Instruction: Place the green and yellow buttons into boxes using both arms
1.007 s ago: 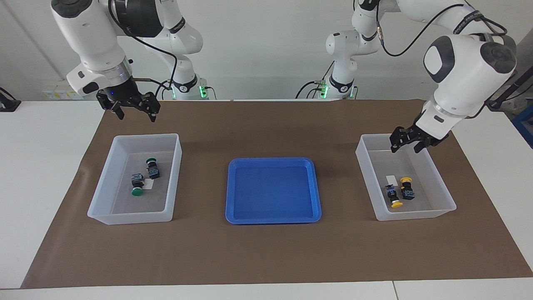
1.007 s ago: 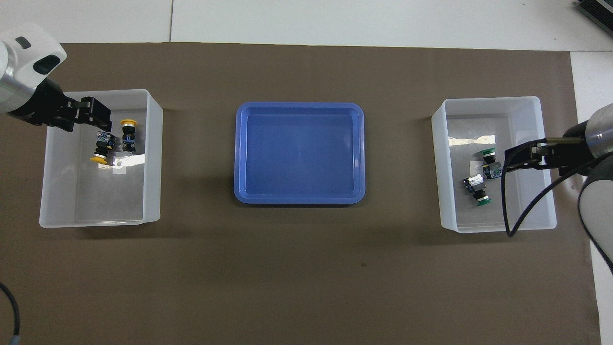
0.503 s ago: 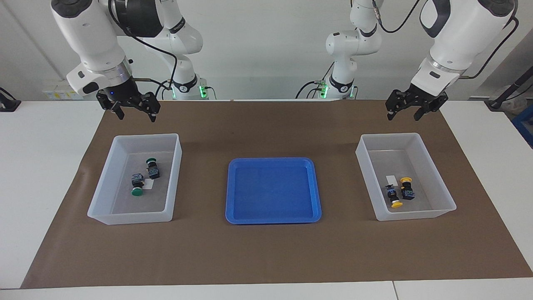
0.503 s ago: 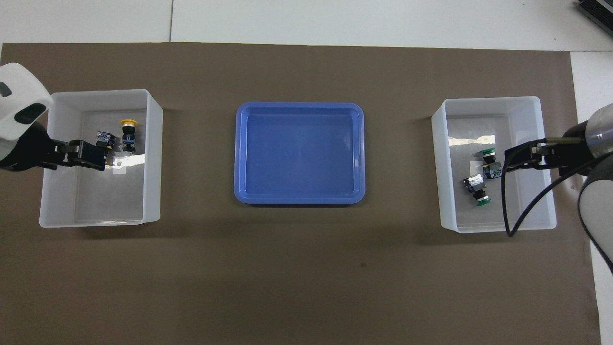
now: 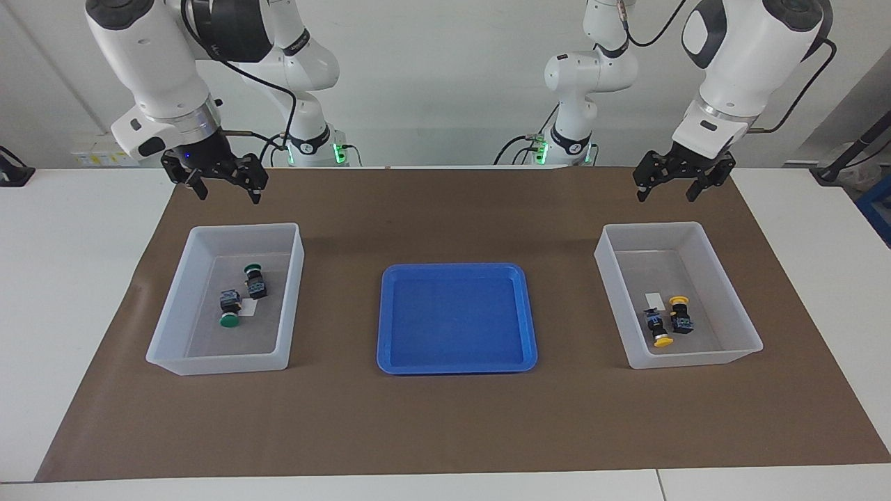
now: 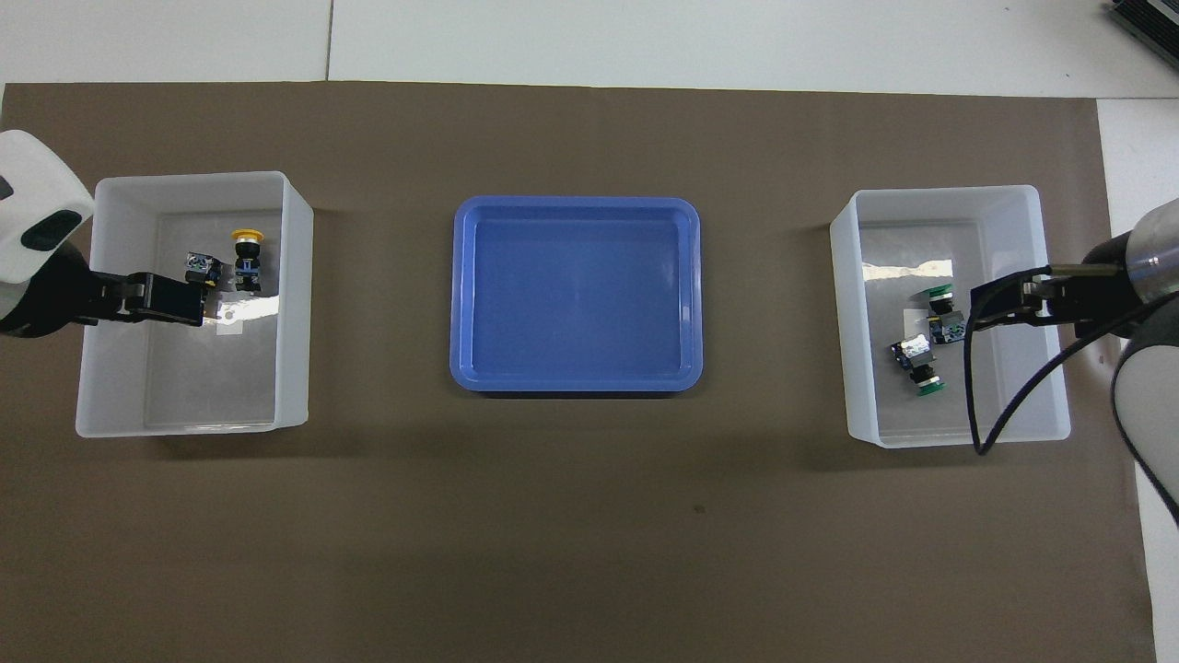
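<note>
A: Where are the buttons?
B: All four lie in the bins. The two green buttons (image 5: 240, 298) sit in the bin (image 5: 174, 362) toward the right arm's end of the surface, close together by a small white sticker. The two yellow buttons (image 5: 668, 322) lie side by side in the other bin (image 5: 696, 360) toward the left arm's end, also by a sticker (image 5: 652, 300).

A: And the hands?
B: Both are up in the air with nothing in them. The left hand (image 5: 665, 189) hangs over the yellow buttons' bin, fingers spread. The right hand (image 5: 224, 193) hangs over the green buttons' bin, fingers spread too.

A: Anything else around?
B: A shallow blue tray (image 5: 390, 362) lies on the mat between the two bins, apart from both. A black cable (image 6: 976, 405) from the right arm loops over the green buttons' bin in the overhead view. Nothing lies across either bin's opening.
</note>
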Available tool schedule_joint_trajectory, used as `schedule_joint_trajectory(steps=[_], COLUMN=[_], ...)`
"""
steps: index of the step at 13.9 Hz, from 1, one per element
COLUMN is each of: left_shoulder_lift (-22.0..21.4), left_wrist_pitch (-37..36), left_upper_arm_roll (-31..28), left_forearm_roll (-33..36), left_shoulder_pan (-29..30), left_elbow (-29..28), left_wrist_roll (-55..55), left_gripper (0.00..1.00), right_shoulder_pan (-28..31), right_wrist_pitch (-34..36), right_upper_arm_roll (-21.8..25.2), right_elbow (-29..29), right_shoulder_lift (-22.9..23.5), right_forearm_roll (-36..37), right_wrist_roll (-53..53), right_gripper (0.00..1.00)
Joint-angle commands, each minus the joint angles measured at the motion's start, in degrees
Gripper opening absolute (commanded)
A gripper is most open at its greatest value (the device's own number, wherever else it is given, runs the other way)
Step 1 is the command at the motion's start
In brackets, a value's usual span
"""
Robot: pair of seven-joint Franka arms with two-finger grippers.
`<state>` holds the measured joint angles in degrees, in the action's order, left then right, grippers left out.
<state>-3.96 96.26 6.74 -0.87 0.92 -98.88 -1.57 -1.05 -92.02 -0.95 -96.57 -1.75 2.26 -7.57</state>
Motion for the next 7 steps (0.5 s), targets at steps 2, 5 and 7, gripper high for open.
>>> schedule_joint_trajectory(steps=[2,5,7], left_shoulder_lift=[-0.9,-0.8,-0.8], left_wrist_pitch=[1.0,1.0,1.0], left_upper_arm_roll=[-0.4,-0.4,-0.4], left_forearm_roll=[0.0,0.0,0.0], left_shoulder_pan=[-0.5,-0.6,-0.5], left_elbow=[-0.3,0.1,0.1], left_wrist_roll=[-1.0,-1.1,-1.0], left_gripper=[1.0,1.0,1.0], right_shoulder_pan=[0.7,0.7,0.7], right_wrist_pitch=[-0.5,-0.5,-0.5], right_upper_arm_roll=[-0.3,-0.3,-0.3], right_elbow=[-1.5,-1.5,-1.5], right_shoulder_lift=[-1.4,-1.4,-1.4], right_forearm_roll=[-1.7,-1.7,-1.7], right_wrist_roll=[-0.2,-0.2,-0.2], right_gripper=[1.0,1.0,1.0])
